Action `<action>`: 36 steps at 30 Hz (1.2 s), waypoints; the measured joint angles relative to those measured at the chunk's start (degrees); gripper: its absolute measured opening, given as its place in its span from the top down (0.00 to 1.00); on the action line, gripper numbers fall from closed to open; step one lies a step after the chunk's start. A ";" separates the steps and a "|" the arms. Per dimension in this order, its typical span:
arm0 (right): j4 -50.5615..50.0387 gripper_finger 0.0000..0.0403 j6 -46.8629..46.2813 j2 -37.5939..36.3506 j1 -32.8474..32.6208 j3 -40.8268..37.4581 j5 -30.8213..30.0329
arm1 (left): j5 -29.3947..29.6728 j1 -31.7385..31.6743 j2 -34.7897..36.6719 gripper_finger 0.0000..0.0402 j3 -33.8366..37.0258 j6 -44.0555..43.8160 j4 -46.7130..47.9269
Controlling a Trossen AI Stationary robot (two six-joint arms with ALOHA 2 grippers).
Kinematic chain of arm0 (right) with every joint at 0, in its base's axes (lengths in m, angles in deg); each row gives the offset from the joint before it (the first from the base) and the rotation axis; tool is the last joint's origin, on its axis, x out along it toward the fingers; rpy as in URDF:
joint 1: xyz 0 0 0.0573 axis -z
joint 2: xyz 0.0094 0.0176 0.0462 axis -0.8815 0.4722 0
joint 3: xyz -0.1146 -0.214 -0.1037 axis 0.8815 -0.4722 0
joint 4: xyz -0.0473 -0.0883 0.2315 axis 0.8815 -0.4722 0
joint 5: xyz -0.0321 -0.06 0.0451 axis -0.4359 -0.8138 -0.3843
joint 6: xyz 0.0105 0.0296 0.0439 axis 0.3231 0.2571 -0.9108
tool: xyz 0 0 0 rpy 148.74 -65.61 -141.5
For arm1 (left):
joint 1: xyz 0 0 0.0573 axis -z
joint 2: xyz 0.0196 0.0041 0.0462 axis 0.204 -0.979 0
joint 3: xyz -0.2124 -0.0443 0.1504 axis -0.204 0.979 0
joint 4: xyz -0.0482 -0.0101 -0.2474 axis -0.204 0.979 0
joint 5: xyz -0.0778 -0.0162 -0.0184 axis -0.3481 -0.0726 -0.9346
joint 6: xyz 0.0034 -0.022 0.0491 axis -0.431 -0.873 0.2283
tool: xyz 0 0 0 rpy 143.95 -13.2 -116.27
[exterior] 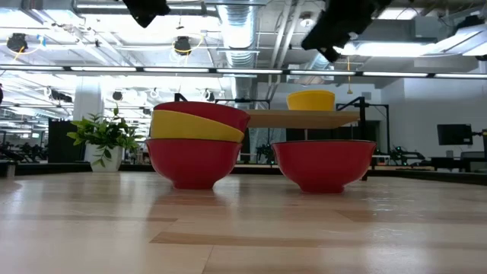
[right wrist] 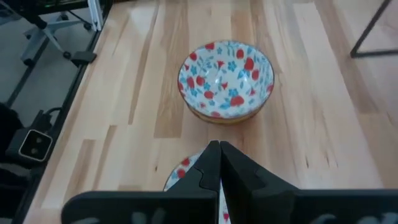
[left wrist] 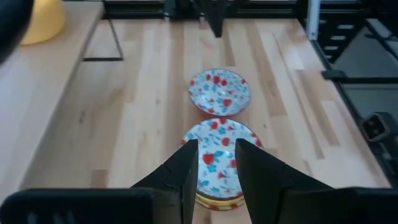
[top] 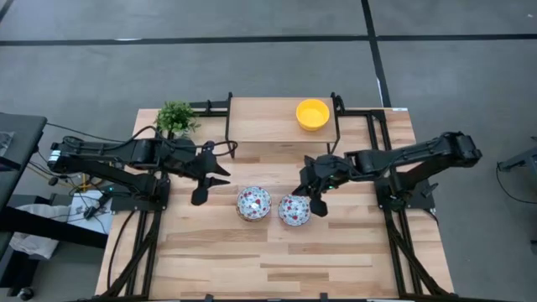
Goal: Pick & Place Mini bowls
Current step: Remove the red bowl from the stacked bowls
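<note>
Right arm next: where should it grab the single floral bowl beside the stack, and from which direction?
Grip the single floral bowl by its rim, coming straight down. It sits upright and open, so the thin lip is probably the only part the fingers can straddle. Take the edge facing away from the stacked bowls, which stand close by. The right gripper would have to open first.

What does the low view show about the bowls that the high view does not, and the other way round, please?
Only the low view shows the bowls' red outsides and that the stacked bowls are a red bowl nested in a yellow one, itself in a red one, while the single bowl stands alone. Only the high view shows the speckled floral insides and the left hand and right hand beside the bowls, the right one overlapping the single bowl's rim as seen from overhead. Both show the yellow bowl on the raised shelf and the plant.
</note>
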 joint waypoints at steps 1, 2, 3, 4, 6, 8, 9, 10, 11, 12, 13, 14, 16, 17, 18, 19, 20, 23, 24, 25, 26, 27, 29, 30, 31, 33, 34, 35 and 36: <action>-0.62 1.00 0.65 0.94 0.02 1.19 0.06 | -0.68 0.00 0.00 0.74 0.00 -0.02 0.10; -1.32 1.00 1.67 1.93 0.02 2.54 0.11 | -1.28 0.00 0.00 0.74 0.00 -0.26 0.10; -1.98 1.00 2.71 3.05 0.02 4.02 0.11 | -1.89 0.00 0.00 0.74 0.00 -0.83 0.22; -2.66 1.00 3.89 4.22 0.02 5.55 0.11 | -2.35 0.00 0.00 0.74 0.00 -1.43 0.50; -5.18 1.00 6.18 6.63 0.04 8.59 0.11 | -3.04 0.00 0.00 0.74 0.00 -2.35 1.30; -7.64 1.00 8.01 9.25 0.26 11.98 0.13 | -3.81 0.00 0.00 0.74 0.00 -3.16 2.83; -8.77 1.00 8.33 10.46 0.37 13.62 0.23 | -4.27 -0.01 0.00 0.74 0.00 -3.56 3.70; -10.58 1.00 8.45 11.56 0.52 15.13 0.24 | -4.88 0.00 0.00 0.74 0.00 -4.17 4.57; -11.66 1.00 8.71 12.81 0.83 16.73 0.26 | -5.57 0.00 0.00 0.74 0.00 -4.58 5.34; -12.20 1.00 9.26 14.05 1.15 18.27 0.37 | -6.50 -0.02 0.09 0.74 0.00 -4.85 6.20; -13.18 1.00 9.85 15.00 1.36 19.44 0.53 | -7.44 0.00 0.27 0.74 0.00 -5.13 7.03; -14.30 1.00 10.60 15.85 1.53 20.44 0.58 | -8.22 0.01 0.43 0.74 0.00 -5.64 7.26; -13.67 1.00 12.17 17.51 1.60 22.45 0.57 | -8.71 0.54 1.24 0.74 0.00 -6.17 7.28; -13.93 1.00 12.86 18.14 1.57 23.11 0.61 | -8.73 0.87 1.67 0.74 0.00 -6.21 7.43; -14.02 1.00 13.53 18.59 1.50 23.75 0.65 | -8.79 1.22 2.20 0.74 0.00 -6.23 7.38; -13.96 1.00 14.08 18.98 1.49 24.20 0.69 | -8.79 1.61 2.70 0.74 0.00 -6.29 7.47; -13.92 1.00 14.38 19.51 1.49 24.62 0.73 | -8.77 1.96 3.21 0.74 0.00 -6.48 7.68; -14.45 1.00 14.46 20.38 1.49 24.93 0.72 | -8.51 3.19 5.02 0.74 0.00 -7.59 7.75; -13.88 1.00 14.52 20.70 1.49 24.95 0.72 | -8.31 3.53 5.56 0.74 0.00 -7.72 7.76; -13.56 1.00 14.61 20.95 1.51 25.06 0.68 | -7.89 3.96 6.05 0.74 0.00 -7.75 7.75; -14.09 1.00 14.60 21.05 1.53 25.02 0.68 | -7.50 4.42 6.51 0.74 0.00 -7.76 7.78; -14.18 1.00 14.58 21.28 1.52 24.95 0.68 | -6.88 4.84 6.93 0.74 0.00 -7.75 7.80; -13.41 1.00 14.59 22.03 1.49 25.02 0.68 | -5.62 5.58 7.62 0.74 0.00 -7.76 8.03; -13.88 1.00 14.57 22.30 1.48 24.99 0.69 | -4.90 5.83 7.84 0.74 0.15 -7.76 8.01; -13.99 1.00 14.55 22.56 1.34 24.93 0.70 | -4.54 6.05 8.21 0.74 0.55 -7.77 7.88; -13.52 1.00 14.49 23.13 1.07 24.95 0.64 | -3.87 6.41 9.20 0.74 2.25 -8.51 7.82; -13.99 1.00 14.43 23.20 0.84 24.94 0.64 | -3.53 6.45 9.68 0.74 3.27 -9.08 7.85; -14.10 1.00 14.19 23.20 0.59 24.93 0.62 | -3.37 6.49 10.17 0.74 4.33 -9.76 7.84; -13.73 1.00 13.99 23.20 0.36 24.93 0.62 | -3.31 6.47 10.76 0.74 5.50 -10.49 7.82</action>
